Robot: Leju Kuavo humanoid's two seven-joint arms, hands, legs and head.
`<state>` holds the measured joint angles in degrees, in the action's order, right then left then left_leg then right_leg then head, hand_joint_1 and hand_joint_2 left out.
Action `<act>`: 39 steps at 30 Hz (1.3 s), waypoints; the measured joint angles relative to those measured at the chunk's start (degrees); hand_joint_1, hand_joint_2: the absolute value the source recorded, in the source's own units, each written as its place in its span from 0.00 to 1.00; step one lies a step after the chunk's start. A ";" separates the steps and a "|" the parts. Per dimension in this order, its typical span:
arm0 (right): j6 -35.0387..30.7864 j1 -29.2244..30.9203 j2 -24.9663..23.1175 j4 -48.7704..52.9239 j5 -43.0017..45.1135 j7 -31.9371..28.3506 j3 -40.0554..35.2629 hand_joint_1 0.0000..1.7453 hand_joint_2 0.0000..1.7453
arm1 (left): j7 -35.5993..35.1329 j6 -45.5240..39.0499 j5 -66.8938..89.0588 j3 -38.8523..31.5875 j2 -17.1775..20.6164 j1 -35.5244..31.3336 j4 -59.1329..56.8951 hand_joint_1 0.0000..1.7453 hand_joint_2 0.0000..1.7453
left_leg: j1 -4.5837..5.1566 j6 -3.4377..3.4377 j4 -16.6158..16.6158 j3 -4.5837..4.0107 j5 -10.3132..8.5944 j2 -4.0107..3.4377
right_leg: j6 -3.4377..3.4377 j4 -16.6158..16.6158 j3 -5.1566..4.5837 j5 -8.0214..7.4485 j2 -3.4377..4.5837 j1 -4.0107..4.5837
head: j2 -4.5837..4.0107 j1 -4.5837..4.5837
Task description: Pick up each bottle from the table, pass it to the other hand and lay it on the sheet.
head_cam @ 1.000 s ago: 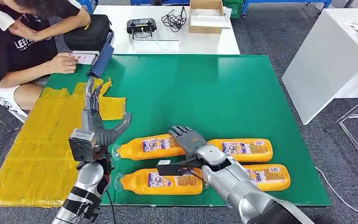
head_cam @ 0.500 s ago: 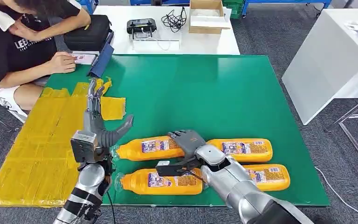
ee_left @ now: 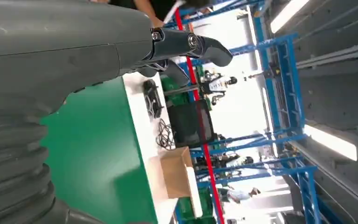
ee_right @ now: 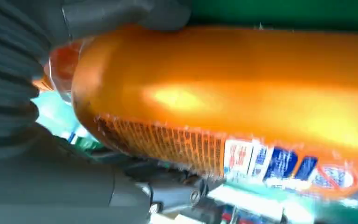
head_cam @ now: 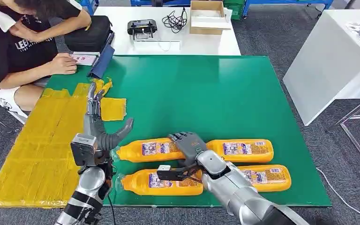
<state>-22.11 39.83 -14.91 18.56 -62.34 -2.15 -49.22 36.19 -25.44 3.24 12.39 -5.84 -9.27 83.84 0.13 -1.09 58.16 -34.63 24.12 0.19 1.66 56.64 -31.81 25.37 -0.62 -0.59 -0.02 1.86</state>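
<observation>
Four orange bottles lie on their sides at the near edge of the green counter (head_cam: 206,93), in two rows of two, each wrapped in a label with a white panel and small blue and red print too fine to read from the head view; the right wrist view shows one label close up, with a block of tiny dark text on orange and blue and red marks on white, blurred beyond reading. The far left bottle (head_cam: 147,149) and the far right bottle (head_cam: 243,151) lie end to end, with the right hand (head_cam: 189,143) resting over the place where they meet, its dark fingers curled down onto the far left bottle's end; in the right wrist view the thumb and fingers lie against the orange body on both sides, so the hand is closing round it, though whether the grip is firm cannot be told. The near left bottle (head_cam: 161,182) and the near right bottle (head_cam: 267,174) lie just beside them, nearer the robot. The left hand (head_cam: 96,123) is raised upright, fingers straight and thumb spread, empty, above the edge of the yellow sheet (head_cam: 37,150) that covers the counter's left end. A person (head_cam: 23,47) sits at the far left corner in a dark shirt with white lettering, only partly visible
</observation>
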 measured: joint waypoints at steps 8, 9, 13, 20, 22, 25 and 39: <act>-17.27 -3.66 1.33 5.84 -0.52 -1.79 9.41 1.00 1.00 | -0.87 -0.41 2.19 -0.61 0.00 2.27 1.90 0.00 1.00 | 0.01 -0.03 0.00 -0.23 -0.02 0.03 | -0.12 0.01 -0.14 -0.08 -0.02 0.00 | 0.00 -0.02; -17.32 -4.24 1.33 7.14 -1.54 -3.00 11.94 1.00 1.00 | -0.94 -0.52 2.34 -0.74 0.00 2.42 2.12 0.00 1.00 | 0.01 -0.03 0.00 -0.27 -0.02 0.04 | -0.12 0.01 -0.18 -0.08 -0.02 0.00 | 0.00 0.00; -17.42 -5.87 0.92 10.64 -3.14 -6.66 21.19 1.00 1.00 | -1.29 -0.94 2.84 -0.87 0.00 3.09 2.84 0.00 1.00 | 0.01 -0.03 0.00 -0.33 -0.02 0.06 | -0.12 0.01 -0.23 -0.08 -0.04 0.00 | 0.00 -0.04; -17.53 -8.32 -0.96 16.26 0.72 -13.36 32.93 1.00 1.00 | -1.84 -0.92 3.67 -1.09 -0.02 3.94 3.65 0.00 1.00 | 0.00 -0.03 0.00 -0.32 -0.02 0.05 | -0.12 0.01 -0.25 -0.08 -0.03 0.01 | 0.00 -0.02; -17.56 -9.18 -1.86 18.12 4.47 -16.07 35.87 1.00 1.00 | -2.14 -0.48 4.13 -1.29 -0.02 4.42 4.11 0.00 1.00 | 0.00 -0.03 0.00 -0.34 -0.02 0.04 | -0.12 0.01 -0.27 -0.08 -0.03 0.01 | 0.00 -0.02; -17.62 -10.22 -2.78 21.01 9.59 -17.88 38.84 1.00 1.00 | -2.82 1.03 4.68 -1.35 -0.04 4.91 4.85 0.00 1.00 | 0.00 -0.03 0.00 -0.34 -0.02 0.04 | -0.12 0.01 -0.29 -0.08 -0.03 0.01 | 0.00 -0.02; -1.16 -19.05 -0.99 39.51 42.08 -25.70 30.67 1.00 1.00 | -6.73 17.70 -1.66 3.59 0.48 3.98 5.62 0.00 1.00 | 0.01 -0.03 0.00 -0.44 -0.02 0.03 | -0.12 0.00 -0.42 -0.08 -0.03 0.00 | 0.00 0.00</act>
<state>-23.28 20.78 -15.89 58.07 -20.26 -27.84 -18.55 29.47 -7.75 1.57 15.98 -5.35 -5.28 89.46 0.13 -1.11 58.16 -35.07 24.10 0.22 1.54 56.64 -32.23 25.29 -0.65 -0.59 -0.02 1.86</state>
